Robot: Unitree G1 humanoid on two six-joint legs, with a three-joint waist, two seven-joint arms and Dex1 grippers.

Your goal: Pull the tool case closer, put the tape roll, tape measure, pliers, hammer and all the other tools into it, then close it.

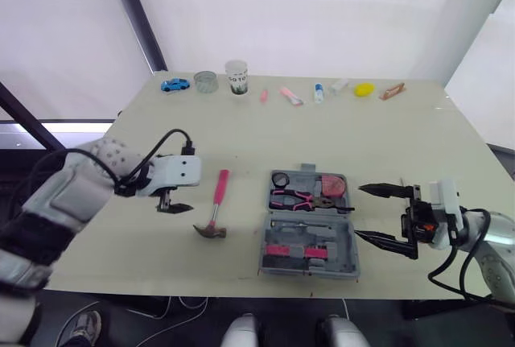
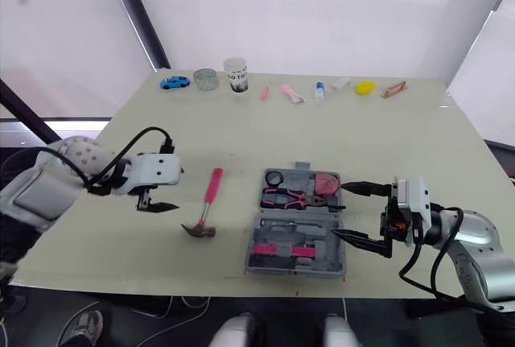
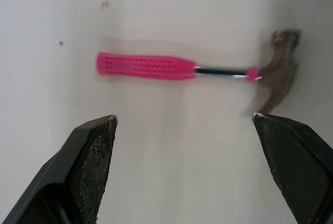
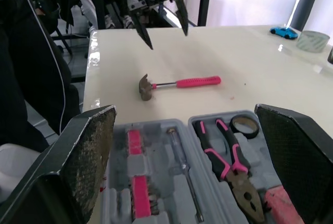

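The left end effector (image 1: 173, 206) hangs over the worktop (image 1: 241, 134) with its 2 fingers spread wide and nothing between them. The hammer (image 1: 219, 194) lies flat just to its inner side, on the way to the case. The pink handle points away from the robot and the steel head sits nearest the front edge.

The right end effector (image 1: 360, 212) is also spread and empty. The open tool case (image 1: 338, 262) sits just inside its fingertips, close but not touching. In the case I can see the pliers (image 1: 296, 198), the tape roll (image 1: 281, 179) and a pink-red item that may be the tape measure (image 1: 331, 186).

The hammer looks like the risk. A pinch far up the handle would probably let the heavy head swing down and twist out. A low approach could scrape the fingertips on the worktop or nudge the head towards the front edge, which is not far off.

There is open worktop all round the left end effector, and bare surface between hammer and case. The blue toy car (image 1: 175, 84) and paper cup (image 1: 236, 76) stand well beyond it, near the far edge. The right end effector has less room, so a careless sweep could shove the case.
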